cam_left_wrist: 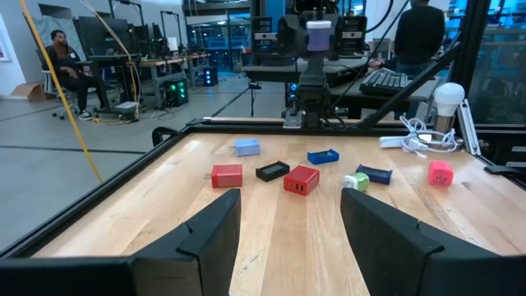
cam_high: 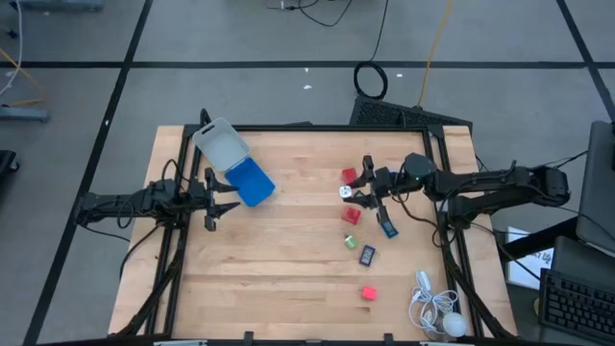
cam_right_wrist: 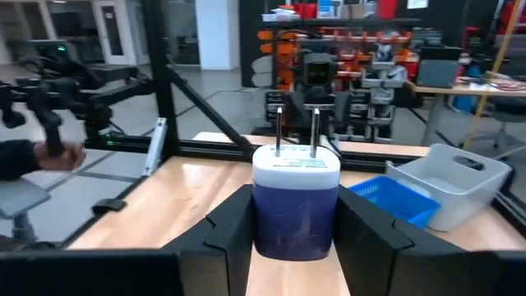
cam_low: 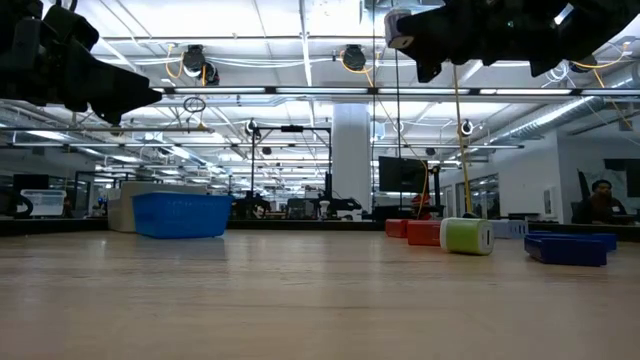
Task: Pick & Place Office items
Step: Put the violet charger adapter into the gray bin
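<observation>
My right gripper [cam_right_wrist: 294, 205] is shut on a blue plug block [cam_right_wrist: 294, 222] with a white face and two metal prongs [cam_right_wrist: 278, 127], high above the table's right half [cam_high: 368, 176]. Below it lie loose office items: two red blocks [cam_high: 349, 175] [cam_high: 352, 213], a dark piece with a pale centre [cam_high: 344, 191], a blue one [cam_high: 388, 228], a green one [cam_high: 351, 241], a dark one [cam_high: 367, 255] and a red one [cam_high: 368, 292]. My left gripper [cam_left_wrist: 288, 238] waits open at the left [cam_high: 219, 202], nothing between its fingers. My right gripper pinches the plug block by its two flat sides [cam_right_wrist: 256, 215], one finger [cam_right_wrist: 230, 226] on each. The fingers come level from the table's right. The block is lifted clear of the table, its prongs pointing straight up.
A clear plastic box [cam_high: 221, 144] and a blue tray [cam_high: 255, 183] sit at the far left, beside my left gripper. A white corded gadget [cam_high: 432, 306] lies at the near right corner. Black frame rails [cam_high: 452, 245] run along the table's sides. Bare wood spans the middle and near left.
</observation>
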You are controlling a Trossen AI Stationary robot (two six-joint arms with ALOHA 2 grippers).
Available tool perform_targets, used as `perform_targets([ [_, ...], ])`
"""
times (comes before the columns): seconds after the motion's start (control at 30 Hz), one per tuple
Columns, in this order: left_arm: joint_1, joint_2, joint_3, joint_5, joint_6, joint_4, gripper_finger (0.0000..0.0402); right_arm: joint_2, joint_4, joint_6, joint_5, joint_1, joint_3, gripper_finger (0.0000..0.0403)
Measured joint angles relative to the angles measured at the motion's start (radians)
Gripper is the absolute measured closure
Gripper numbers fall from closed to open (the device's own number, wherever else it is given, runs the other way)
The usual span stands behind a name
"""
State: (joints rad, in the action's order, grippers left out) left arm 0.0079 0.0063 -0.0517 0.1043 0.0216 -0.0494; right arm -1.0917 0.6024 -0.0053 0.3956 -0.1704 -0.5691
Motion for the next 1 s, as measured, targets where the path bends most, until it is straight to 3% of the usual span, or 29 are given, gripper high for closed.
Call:
perform_targets([
  [0.1, 0.0, 0.0, 0.0, 0.0, 0.0, 0.0, 0.0188, -0.021, 0.037, 0.0, -0.016, 0.04, 0.0, 0.0272],
  [0.23, 0.0, 0.0, 0.0, 0.0, 0.0, 0.0, 0.0188, -0.121, 0.146, -0.001, -0.127, 0.115, 0.0, 0.0272],
  [0.43, 0.0, 0.0, 0.0, 0.0, 0.0, 0.026, 0.0188, -0.293, 0.391, 0.067, -0.13, 0.147, -0.016, 0.0272],
  [0.8, 0.0, 0.001, 0.0, -0.004, 0.009, 0.183, 0.0188, -0.474, 0.412, 0.198, -0.138, 0.18, -0.074, 0.0272],
  [0.9, 0.0, 0.008, 0.0, 0.05, -0.03, 0.193, 0.0188, -0.494, 0.417, 0.197, -0.178, 0.189, -0.09, 0.0272],
  [1.0, 0.001, 0.059, 0.01, 0.216, -0.087, 0.265, 0.0188, -0.494, 0.416, 0.158, -0.22, 0.187, -0.107, 0.0272],
])
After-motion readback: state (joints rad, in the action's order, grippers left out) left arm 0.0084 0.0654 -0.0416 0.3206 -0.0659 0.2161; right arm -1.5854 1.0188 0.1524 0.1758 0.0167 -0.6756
